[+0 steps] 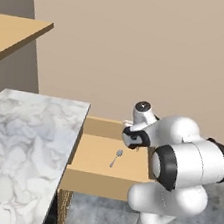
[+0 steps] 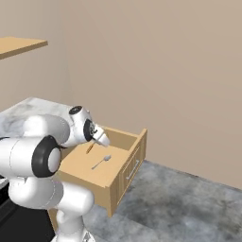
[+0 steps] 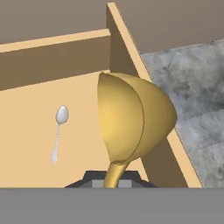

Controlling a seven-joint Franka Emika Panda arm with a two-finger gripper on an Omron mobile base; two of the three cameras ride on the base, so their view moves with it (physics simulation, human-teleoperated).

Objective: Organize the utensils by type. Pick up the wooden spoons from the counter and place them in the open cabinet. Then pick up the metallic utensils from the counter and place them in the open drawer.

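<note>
My gripper (image 2: 97,137) hangs over the open drawer (image 1: 95,157), shut on the thin stem of the gold-yellow utensil (image 3: 131,118). In the hand view its big rounded bowl stands above the drawer's right side wall, and my gripper (image 3: 113,183) clamps the stem just below it. From the right base view the gold-yellow stem (image 2: 90,148) slants down from the hand toward the drawer (image 2: 85,168). The small silver spoon (image 1: 116,158) (image 2: 101,162) (image 3: 59,131) lies flat on the drawer bottom, apart from the gripper. The wooden spoons are out of view.
The white marble counter (image 1: 24,142) (image 2: 28,111) runs to the left of the drawer. A tan wood panel (image 1: 14,29) (image 2: 19,46) juts in high at the upper left. Grey stone floor (image 2: 179,198) spreads to the right of the drawer front.
</note>
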